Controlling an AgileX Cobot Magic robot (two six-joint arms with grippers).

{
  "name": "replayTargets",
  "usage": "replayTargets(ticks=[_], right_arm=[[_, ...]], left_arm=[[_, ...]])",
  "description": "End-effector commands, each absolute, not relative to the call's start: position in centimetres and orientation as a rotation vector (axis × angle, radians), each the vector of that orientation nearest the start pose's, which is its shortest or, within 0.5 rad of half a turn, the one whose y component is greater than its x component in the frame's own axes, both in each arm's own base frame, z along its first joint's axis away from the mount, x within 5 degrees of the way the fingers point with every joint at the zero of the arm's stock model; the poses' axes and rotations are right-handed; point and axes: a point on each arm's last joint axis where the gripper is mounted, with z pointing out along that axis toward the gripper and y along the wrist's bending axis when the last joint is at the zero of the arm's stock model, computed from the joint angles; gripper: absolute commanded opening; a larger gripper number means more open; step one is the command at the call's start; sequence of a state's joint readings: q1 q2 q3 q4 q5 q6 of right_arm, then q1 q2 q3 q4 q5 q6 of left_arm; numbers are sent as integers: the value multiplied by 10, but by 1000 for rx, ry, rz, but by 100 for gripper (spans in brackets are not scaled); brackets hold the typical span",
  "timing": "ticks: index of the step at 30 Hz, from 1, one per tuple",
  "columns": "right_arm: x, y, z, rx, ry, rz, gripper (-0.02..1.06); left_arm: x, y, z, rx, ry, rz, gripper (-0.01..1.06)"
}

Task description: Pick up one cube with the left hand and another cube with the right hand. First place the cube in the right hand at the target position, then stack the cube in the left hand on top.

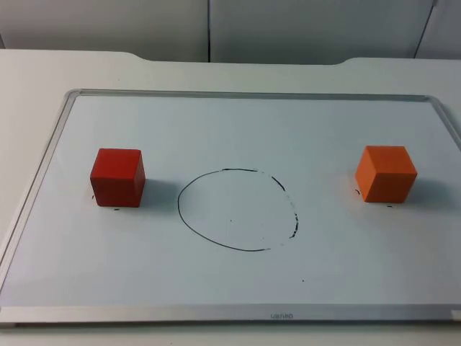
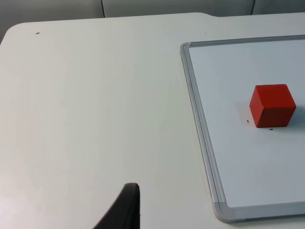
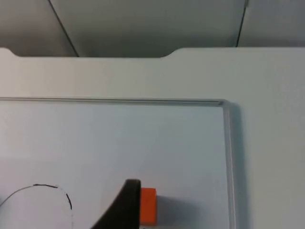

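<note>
A red cube [image 1: 117,176] sits on the left side of the whiteboard [image 1: 72,101]; the left wrist view shows the red cube [image 2: 272,105] inside the whiteboard's frame [image 2: 198,124]. An orange cube [image 1: 386,173] sits on the right side. Between them is a hand-drawn black circle [image 1: 179,202]. My left gripper [image 2: 123,210] hangs over bare table, left of the board and well apart from the red cube. My right gripper [image 3: 125,205] is above the board, its black tip overlapping the orange cube [image 3: 148,205] in the right wrist view, beside the circle's line [image 3: 45,186].
The white table [image 1: 43,72] surrounds the board and ends at the grey partition wall [image 1: 216,29]. The board's raised metal frame [image 3: 228,143] runs along its edges. Small pen marks lie by each cube.
</note>
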State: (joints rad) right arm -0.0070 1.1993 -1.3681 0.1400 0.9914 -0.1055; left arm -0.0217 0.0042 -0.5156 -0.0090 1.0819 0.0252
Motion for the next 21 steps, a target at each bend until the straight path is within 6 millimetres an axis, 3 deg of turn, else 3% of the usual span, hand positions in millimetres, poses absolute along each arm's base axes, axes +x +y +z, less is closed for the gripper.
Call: replayTargets(ticks=[1, 3, 6, 7, 11, 12, 16, 17, 21], right_arm=[[264, 18, 423, -142, 2352, 119, 104], [275, 27, 419, -169, 2374, 121, 104], [310, 56, 398, -217, 2442, 64, 104], [310, 56, 398, -217, 2442, 64, 104], [348, 91, 335, -253, 2624, 57, 104], [348, 91, 335, -253, 2624, 57, 104], [374, 99, 279, -188, 2789, 40, 104], [374, 99, 279, -188, 2789, 40, 104], [387, 108, 234, -153, 2889, 99, 104]], left_arm=[[-7, -1, 279, 42, 2049, -10, 105], [-7, -1, 279, 42, 2049, -10, 105], [-7, -1, 279, 42, 2049, -10, 105], [-7, -1, 279, 42, 2049, -10, 105], [-7, -1, 279, 42, 2049, -10, 105], [-7, -1, 279, 42, 2049, -10, 105], [-7, -1, 279, 42, 2049, -10, 105], [-7, -1, 279, 42, 2049, -10, 105], [-7, -1, 279, 43, 2049, -11, 105]])
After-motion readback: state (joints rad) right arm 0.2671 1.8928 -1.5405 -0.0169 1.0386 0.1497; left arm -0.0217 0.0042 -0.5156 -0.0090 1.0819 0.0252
